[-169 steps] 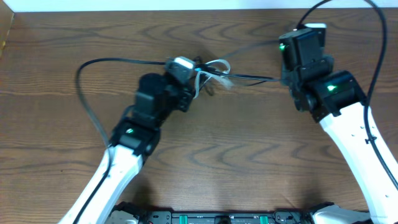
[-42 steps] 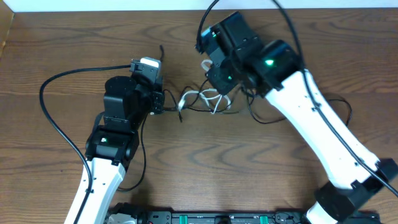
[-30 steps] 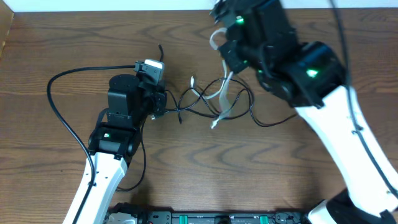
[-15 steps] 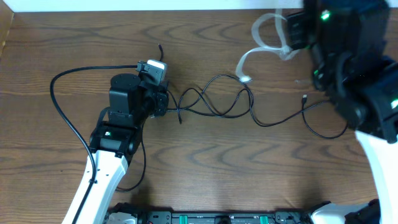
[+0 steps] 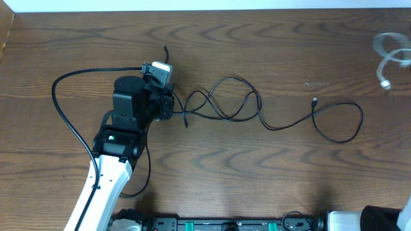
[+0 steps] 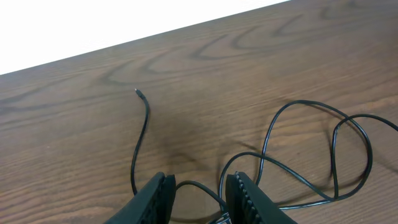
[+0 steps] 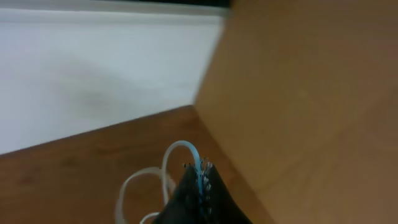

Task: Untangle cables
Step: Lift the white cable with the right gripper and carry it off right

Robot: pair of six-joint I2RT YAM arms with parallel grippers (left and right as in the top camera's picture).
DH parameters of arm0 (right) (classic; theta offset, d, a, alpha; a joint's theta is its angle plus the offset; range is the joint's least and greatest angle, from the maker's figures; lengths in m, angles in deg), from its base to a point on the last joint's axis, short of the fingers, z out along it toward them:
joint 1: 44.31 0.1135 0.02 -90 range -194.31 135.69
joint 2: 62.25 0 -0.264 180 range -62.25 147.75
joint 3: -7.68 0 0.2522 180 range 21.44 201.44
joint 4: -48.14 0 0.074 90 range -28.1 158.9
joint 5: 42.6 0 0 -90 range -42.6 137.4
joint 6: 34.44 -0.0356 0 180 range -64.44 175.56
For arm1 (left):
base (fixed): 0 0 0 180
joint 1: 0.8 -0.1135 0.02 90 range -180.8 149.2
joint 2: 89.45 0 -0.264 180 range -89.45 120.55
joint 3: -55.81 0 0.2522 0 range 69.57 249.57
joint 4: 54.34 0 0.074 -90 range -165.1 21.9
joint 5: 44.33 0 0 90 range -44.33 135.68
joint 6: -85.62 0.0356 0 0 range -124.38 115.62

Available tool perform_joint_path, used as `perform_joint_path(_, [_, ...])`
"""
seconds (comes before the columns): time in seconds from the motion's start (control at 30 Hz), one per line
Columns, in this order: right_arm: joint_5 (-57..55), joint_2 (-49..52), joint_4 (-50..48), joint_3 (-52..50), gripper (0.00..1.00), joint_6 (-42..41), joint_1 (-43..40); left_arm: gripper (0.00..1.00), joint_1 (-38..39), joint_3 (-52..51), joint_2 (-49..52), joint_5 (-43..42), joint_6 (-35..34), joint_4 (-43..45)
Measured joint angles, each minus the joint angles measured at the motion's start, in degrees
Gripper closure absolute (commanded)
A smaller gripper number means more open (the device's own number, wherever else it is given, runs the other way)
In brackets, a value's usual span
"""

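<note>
Black cable point(image 5: 276, 128) lies on the table below the narrowly parted fingers of the left gripper point(image 6: 198, 180); white cable point(image 7: 181, 144) is clamped tight by the right gripper point(image 7: 199, 180).

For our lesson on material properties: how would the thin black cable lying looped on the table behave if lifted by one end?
Probably floppy: the black cable lies in loose loops and curves, so it should droop rather than hold its shape. It is likely light, being so thin. Its crossing loops might snag or tighten when pulled.
</note>
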Motion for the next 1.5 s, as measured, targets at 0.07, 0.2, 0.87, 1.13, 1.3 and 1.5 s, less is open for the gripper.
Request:
perform_joint_path(0.07, [1.0, 0.8, -0.2, 0.0, 0.99, -0.1, -3.6, 0.68, 0.0, 0.0, 0.0, 0.0, 0.0, 0.0])
perform_joint_path(0.2, [3.5, 4.5, -1.8, 0.1, 0.99, -0.1, -11.0, 0.68, 0.0, 0.0, 0.0, 0.0, 0.0, 0.0])
perform_joint_path(0.87, [9.3, 28.0, -6.9, 0.1, 0.99, -1.1, -34.4, 0.73, 0.0, 0.0, 0.0, 0.0, 0.0, 0.0])
perform_joint_path(1.13, [15.2, 37.2, -0.6, 0.1, 0.01, -2.8, -37.3, 0.48, 0.0, 0.0, 0.0, 0.0, 0.3, 0.0])
perform_joint_path(1.3, [22.0, 38.9, 0.5, 0.1, 0.01, -1.7, -37.1, 0.41, 0.0, 0.0, 0.0, 0.0, 0.0, 0.0])
perform_joint_path(1.5, [29.7, 36.8, 2.6, 0.1, 0.01, -1.7, -35.6, 0.41, 0.0, 0.0, 0.0, 0.0, 0.0, 0.0])
